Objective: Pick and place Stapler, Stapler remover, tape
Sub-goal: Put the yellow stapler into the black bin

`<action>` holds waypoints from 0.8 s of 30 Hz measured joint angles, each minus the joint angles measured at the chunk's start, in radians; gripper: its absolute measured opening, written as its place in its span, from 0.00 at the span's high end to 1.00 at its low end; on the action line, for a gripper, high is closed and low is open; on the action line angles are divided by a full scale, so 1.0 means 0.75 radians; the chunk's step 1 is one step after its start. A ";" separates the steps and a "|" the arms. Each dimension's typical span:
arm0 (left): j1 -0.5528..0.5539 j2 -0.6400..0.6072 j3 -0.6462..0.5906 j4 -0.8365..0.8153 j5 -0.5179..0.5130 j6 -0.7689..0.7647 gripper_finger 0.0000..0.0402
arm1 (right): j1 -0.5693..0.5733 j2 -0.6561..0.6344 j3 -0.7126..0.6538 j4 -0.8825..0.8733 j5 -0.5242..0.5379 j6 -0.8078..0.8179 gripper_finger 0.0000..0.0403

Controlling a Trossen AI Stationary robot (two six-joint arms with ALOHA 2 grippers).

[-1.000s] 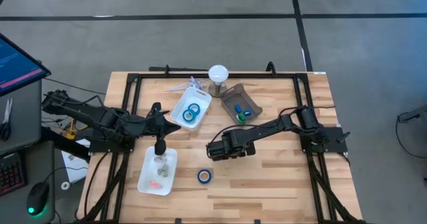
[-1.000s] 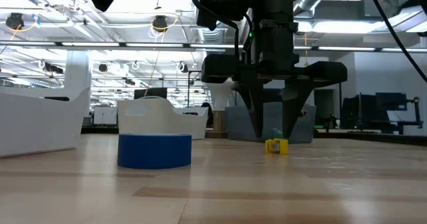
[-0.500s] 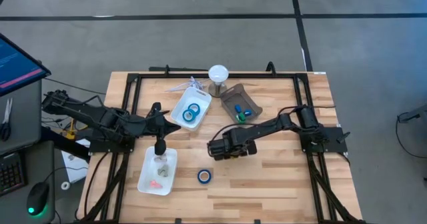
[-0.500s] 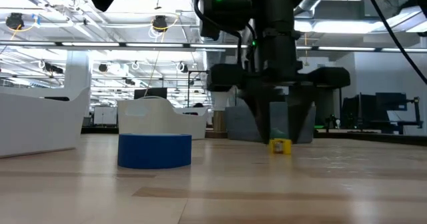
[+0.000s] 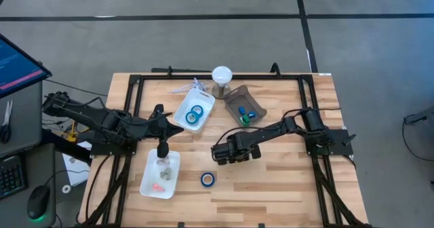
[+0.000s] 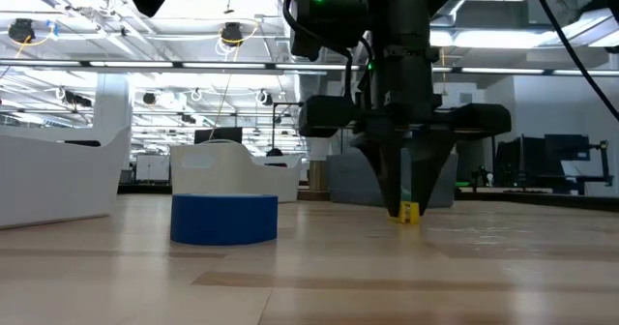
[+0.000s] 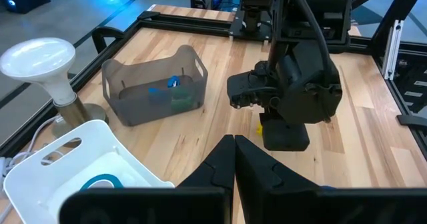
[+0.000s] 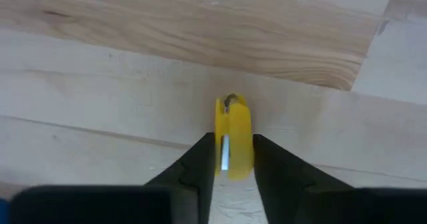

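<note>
We find the right claw (image 5: 224, 155) lowered to the wooden tabletop (image 5: 285, 180) near its centre, pointing straight down. In the right wrist view its two dark fingers (image 8: 197, 163) stand on either side of a small yellow stapler remover (image 8: 233, 137), which sits upright on the boards. The fingers are narrowly parted and close against the yellow piece; we cannot tell whether they press on it. The low view shows the same claw (image 6: 408, 205) with its tips at the yellow piece (image 6: 409, 212), which rests on the tabletop.

One blue roll of tape (image 5: 207, 179) lies loose on the boards at about 7 o'clock from the right claw, near it but apart. In the low view this roll (image 6: 223, 218) stands in the foreground.

At 11 o'clock from the right claw we note a white tray (image 5: 183, 110) holding blue tape rolls (image 5: 195, 113). At 1 o'clock sits a grey bin (image 5: 234, 96) with small blue and green items inside. A white round lamp (image 5: 222, 74) stands between them at the far edge.

The left claw (image 5: 162, 148) hangs just beyond the far end of a second white tray (image 5: 150, 180) at 9 o'clock from the right claw; its fingers (image 7: 215, 173) are pressed together, holding nothing we can see.
</note>
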 joint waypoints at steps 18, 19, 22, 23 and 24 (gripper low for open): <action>0.000 0.000 0.000 -0.002 0.000 0.000 1.00 | -0.017 -0.013 0.032 -0.110 0.053 -0.063 0.84; 0.000 0.000 0.000 -0.002 0.000 0.000 1.00 | -0.023 -0.013 0.051 -0.140 0.054 -0.085 0.84; 0.000 0.000 0.000 -0.002 0.000 0.000 1.00 | -0.042 -0.013 0.094 -0.192 0.077 -0.133 0.84; 0.000 0.000 0.000 -0.002 0.000 0.000 1.00 | -0.049 -0.013 0.107 -0.215 0.097 -0.148 0.84; 0.000 0.000 0.000 -0.002 0.000 0.000 1.00 | -0.058 -0.013 0.125 -0.228 0.112 -0.162 0.84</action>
